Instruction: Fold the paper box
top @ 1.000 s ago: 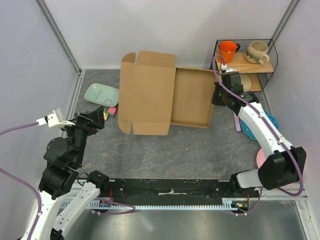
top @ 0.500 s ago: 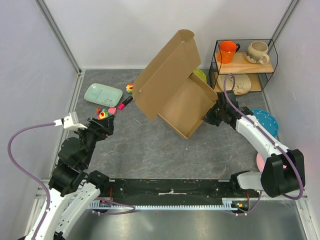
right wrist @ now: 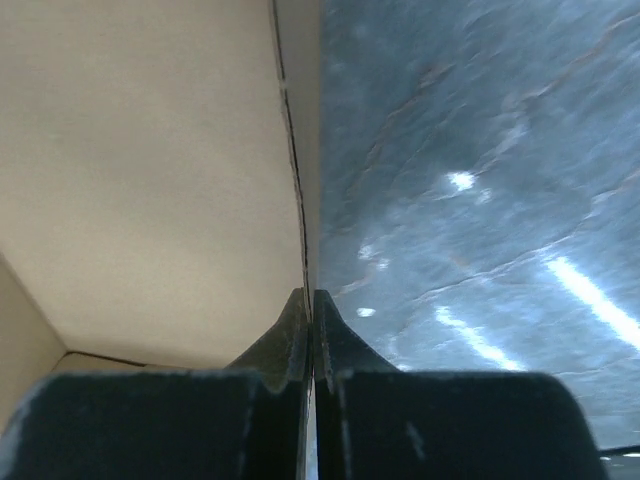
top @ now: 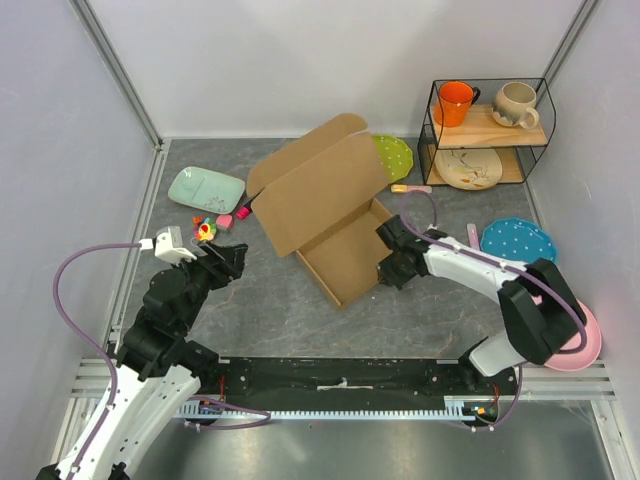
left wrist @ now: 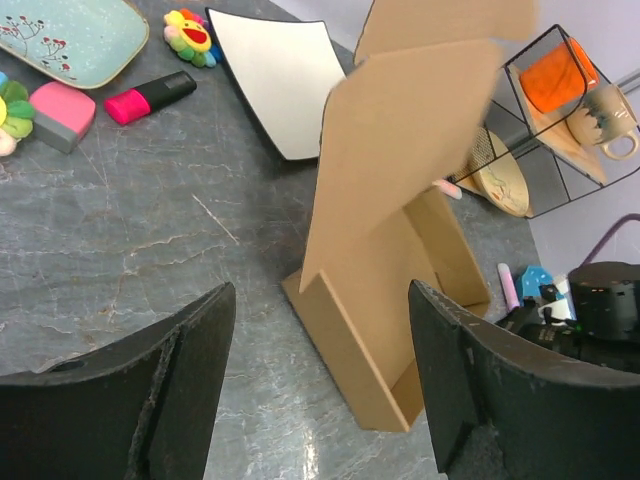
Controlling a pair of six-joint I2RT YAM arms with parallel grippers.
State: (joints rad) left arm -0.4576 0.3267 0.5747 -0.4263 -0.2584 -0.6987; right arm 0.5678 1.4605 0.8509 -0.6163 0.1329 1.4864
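Paper box (top: 330,215) in the middle of the bench (top: 300,320), tray flat and turned on the diagonal, big lid panel reared up and leaning toward the back left. Pinched at one thin tray wall by the right pincer (right wrist: 310,300), clamped on that single edge of card. No other support: left pincer (top: 232,262) gaping wide, well apart on the near left, holding nothing.

Likely trouble from here:
- Pivoting of the whole box around that one pinch.
- Creasing or tearing of the wall under a hard pull.
- Slipping free of so slim a grip.
- Unsupported lid liable to flop either way.
- If shoved from the left, apt to slide into the white square plate (left wrist: 275,80) and pink marker (left wrist: 152,97) lying close behind.
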